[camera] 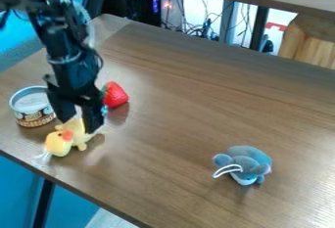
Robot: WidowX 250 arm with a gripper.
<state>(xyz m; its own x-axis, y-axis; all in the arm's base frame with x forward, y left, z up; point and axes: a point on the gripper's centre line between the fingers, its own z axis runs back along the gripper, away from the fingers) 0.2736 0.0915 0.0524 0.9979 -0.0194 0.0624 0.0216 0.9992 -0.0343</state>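
The black gripper (pixel 80 124) hangs over the left part of the table, pointing down, its two fingers apart. Just below and between them is a small yellow plush toy (pixel 59 145) with an orange beak, lying near the table's front left edge. Part of its body is hidden behind the right finger. Whether the fingers touch it I cannot tell. A red strawberry (pixel 116 95) with a green top sits just behind and to the right of the gripper. To the left, beside the gripper, stands an open-looking round can (pixel 33 107) with a dark label.
A grey-blue plush toy (pixel 245 164) with a white loop lies at the right front of the brown table (pixel 190 100). Behind the table's back edge are cables (pixel 196 29), a dark computer case (pixel 142 4) and a wooden block shape (pixel 307 41) at the right.
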